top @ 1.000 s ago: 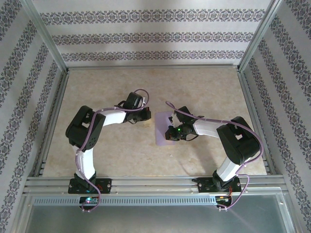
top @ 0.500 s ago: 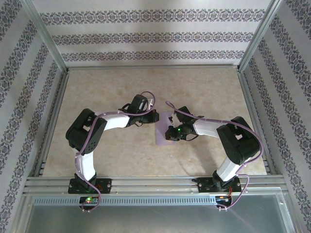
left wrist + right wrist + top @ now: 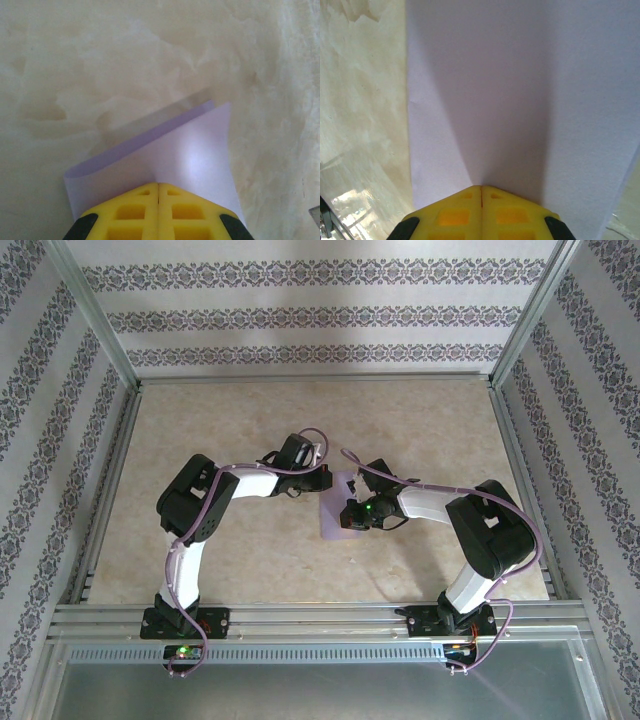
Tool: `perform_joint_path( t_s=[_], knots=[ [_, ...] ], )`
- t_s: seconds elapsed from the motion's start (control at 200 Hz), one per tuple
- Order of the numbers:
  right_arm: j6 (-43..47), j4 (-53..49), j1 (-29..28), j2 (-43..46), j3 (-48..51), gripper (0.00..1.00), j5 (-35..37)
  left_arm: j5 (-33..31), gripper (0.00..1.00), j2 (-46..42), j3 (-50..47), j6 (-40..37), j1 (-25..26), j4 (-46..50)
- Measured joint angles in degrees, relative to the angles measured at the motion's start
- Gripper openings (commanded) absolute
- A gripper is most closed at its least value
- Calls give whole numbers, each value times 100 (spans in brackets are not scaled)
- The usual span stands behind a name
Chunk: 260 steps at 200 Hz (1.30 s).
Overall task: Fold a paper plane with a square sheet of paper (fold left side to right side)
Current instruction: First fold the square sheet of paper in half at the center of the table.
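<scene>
Seen from the top camera, the square sheet of paper [image 3: 330, 526] lies near the middle of the desk [image 3: 420, 430], between the two arms. The left end effector [image 3: 321, 480] sits at the sheet's 11 o'clock corner, and the right end effector [image 3: 347, 516] is over the part toward 4 o'clock. In the left wrist view the left end effector [image 3: 158, 186] is clenched, its yellow fingers [image 3: 131, 214] meeting along a thin seam with no gap. The square sheet of paper [image 3: 192, 150] runs straight into those closed tips and fans out from them toward 12 o'clock. It is lifted off the desk [image 3: 100, 60], curled along its 9 o'clock side and casting a soft shadow on the surface beyond, so it looks pinched in that grip. In the right wrist view the right end effector [image 3: 481, 188] is likewise clenched, yellow fingers [image 3: 454, 216] pressed together. Its tips are down against the square sheet of paper [image 3: 485, 95], which spreads away toward 12 o'clock. A shaded band runs up the lavender surface from the tips. Bare desk [image 3: 360, 100] shows along the 9 o'clock side of that view, where the sheet's straight edge lies flat.
</scene>
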State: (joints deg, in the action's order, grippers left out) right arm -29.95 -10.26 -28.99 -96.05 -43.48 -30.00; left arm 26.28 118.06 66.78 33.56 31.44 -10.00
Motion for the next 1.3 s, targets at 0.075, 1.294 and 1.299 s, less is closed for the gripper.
perform_joint_path(
  t_s=[0.075, 1.294, 1.299],
  knots=[
    [0, 0, 0, 0, 0, 0, 0, -22, 0, 0, 0, -22, -7, -2],
    [-20, 66, 0, -7, -4, 0, 15, -46, 0, 295, 426, -229, -800, -42],
    [-24, 66, 0, -7, -4, 0, 15, -61, 0, 269, 396, -227, -804, -39]
  ],
)
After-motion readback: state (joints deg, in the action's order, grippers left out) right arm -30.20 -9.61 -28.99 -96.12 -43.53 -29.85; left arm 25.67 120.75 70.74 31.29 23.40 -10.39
